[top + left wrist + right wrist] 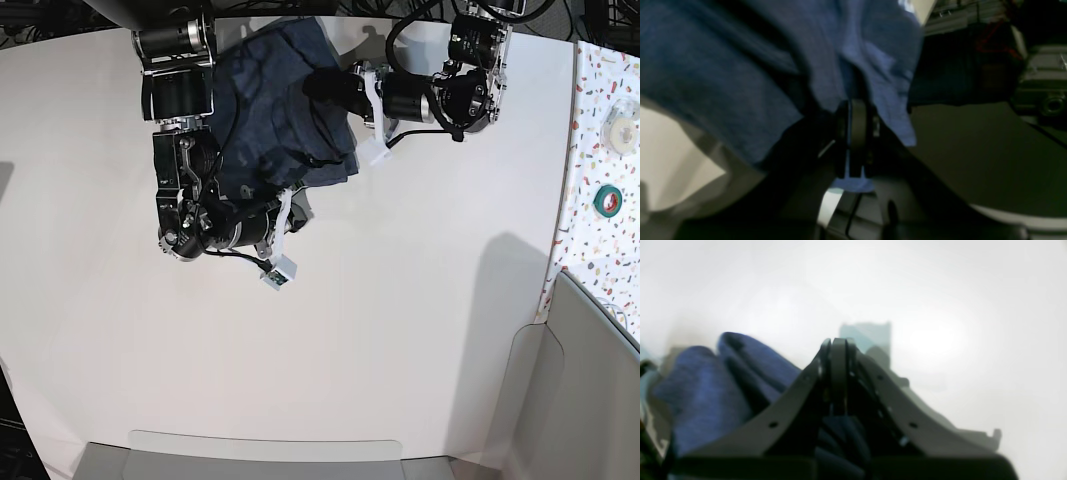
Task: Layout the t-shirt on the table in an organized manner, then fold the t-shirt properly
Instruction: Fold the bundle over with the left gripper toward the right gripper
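1 t-shirt (280,110), 1 worktop (400,330), 2 robot arms with 1 end effector each, left (853,140) and right (838,350), and 2 tape rolls (607,200) far right.

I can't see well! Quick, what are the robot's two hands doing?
Left gripper: shut on the t-shirt.
Right gripper: shut on the t-shirt too.

A speckled white strip (600,150) runs along one side, bearing a green tape roll (606,199)

T-shirt (740,66) blurred, cut off by frame edges w/ lettering hidden.
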Available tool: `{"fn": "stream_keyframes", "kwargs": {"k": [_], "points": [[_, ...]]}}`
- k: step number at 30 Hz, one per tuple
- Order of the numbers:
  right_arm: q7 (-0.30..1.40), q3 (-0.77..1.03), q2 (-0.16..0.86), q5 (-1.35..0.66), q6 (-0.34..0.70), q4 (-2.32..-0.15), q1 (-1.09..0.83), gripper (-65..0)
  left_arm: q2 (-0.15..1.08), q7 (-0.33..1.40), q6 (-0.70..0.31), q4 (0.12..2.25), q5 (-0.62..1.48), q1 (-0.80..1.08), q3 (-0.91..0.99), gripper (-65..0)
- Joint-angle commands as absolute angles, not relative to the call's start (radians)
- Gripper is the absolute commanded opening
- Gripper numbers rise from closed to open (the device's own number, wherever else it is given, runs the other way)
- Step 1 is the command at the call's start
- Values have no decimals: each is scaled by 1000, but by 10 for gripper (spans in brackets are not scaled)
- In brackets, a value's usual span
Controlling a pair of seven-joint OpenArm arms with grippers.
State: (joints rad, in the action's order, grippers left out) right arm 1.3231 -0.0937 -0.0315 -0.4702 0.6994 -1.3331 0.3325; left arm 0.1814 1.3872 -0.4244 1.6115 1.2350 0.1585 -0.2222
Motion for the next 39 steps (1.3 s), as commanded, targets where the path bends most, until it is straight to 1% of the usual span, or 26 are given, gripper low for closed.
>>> {"fn": "stream_keyframes", "kwargs": {"k": [1,2,8,12,16,18,22,32,39], "points": [[1303,-96,-33,-486,698,-1357,352,-650,199,1396,-427,1601,1244,159,-223,-650],[1305,-96,-22,-486,698,-1357,349,-650,206,1396,-427,1580,1222,157,-232,-650],[1303,-91,125,-487,698,-1359,348,-650,283,1368,-426,1563,1030,102,-229,-650],[1303,-87,185,-492,698,-1385,302,-650,326,1366,-426,1563,960,59,-185,-650],[1303,-87,228,-492,698,-1489,219,-650,323,1366,-426,1561,924,12,-151,-650],[1307,-85,237,-492,698,-1555,174,-650,318,1365,-426,1541,905,-27,-151,-650],[1310,-87,232,-492,698,-1675,87,-650,274,1343,-426,1409,889,-147,-153,-650],[1310,-87,234,-492,698,-1845,-48,-650,157,1211,-429,1084,889,-369,-160,-650],[1310,-68,239,-487,698,-1919,-84,-650,91,1191,-429,1040,889,-429,-162,-650]]}}
